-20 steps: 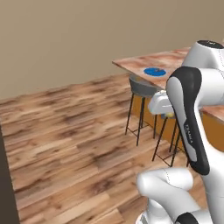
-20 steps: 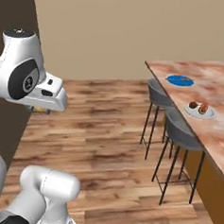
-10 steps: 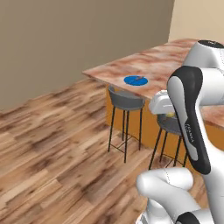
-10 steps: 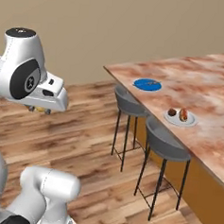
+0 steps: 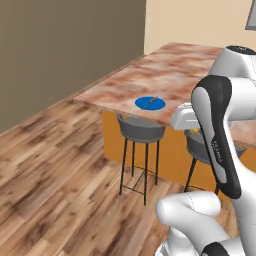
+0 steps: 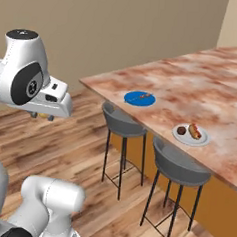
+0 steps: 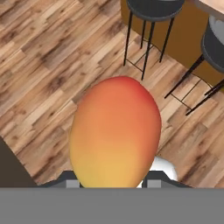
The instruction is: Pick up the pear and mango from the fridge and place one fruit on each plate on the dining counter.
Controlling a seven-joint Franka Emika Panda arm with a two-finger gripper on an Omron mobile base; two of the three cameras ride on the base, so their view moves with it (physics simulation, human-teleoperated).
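The mango point(image 7: 114, 131), oval and yellow-orange with a red blush, sits between the fingertips of my gripper point(image 7: 111, 180), which is shut on it above the wooden floor. In the right base view the gripper point(image 6: 42, 116) hangs at the left, well short of the dining counter point(image 6: 208, 81). A bright blue plate point(image 6: 133, 98) point(image 5: 144, 104) lies near the counter's corner with a small brown bit on it. Further right, a pale plate point(image 6: 190, 140) carries the dark pear point(image 6: 181, 130) beside a reddish item.
Two grey bar stools point(image 6: 121, 124) point(image 6: 177, 167) stand along the counter's near side, one under each plate. Open wooden floor point(image 5: 55, 165) lies between me and the counter. A plain wall point(image 6: 122, 25) runs behind.
The whole picture has shifted: the base has moved, so the counter and plates now appear nearer and more central. The mango stays held in the gripper.
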